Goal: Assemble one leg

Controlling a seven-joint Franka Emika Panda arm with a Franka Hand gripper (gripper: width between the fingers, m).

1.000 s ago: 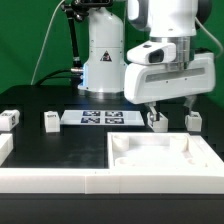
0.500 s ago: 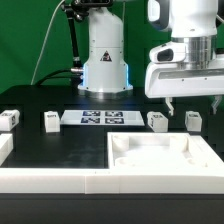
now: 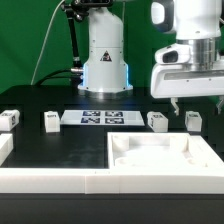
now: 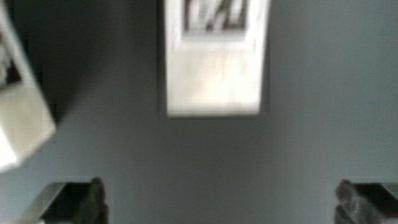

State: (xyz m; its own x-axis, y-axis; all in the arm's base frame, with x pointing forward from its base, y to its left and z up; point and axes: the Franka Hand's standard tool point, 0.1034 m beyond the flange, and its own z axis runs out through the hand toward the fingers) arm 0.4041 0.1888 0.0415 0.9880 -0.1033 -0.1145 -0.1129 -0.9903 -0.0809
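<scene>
My wrist feed is blurred. I see both dark fingers (image 4: 71,202) spread wide over the grey tabletop (image 4: 267,150), with only tabletop between them. Beyond them, apart, lies a white leg (image 4: 215,70), its tagged end farthest off. Another white piece (image 4: 18,100) shows at the frame's edge; I cannot tell what it is.

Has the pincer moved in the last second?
Yes. The pincer shifted toward the exterior view's right, away from the marker board, and now hangs open above the rightmost leg.
</scene>
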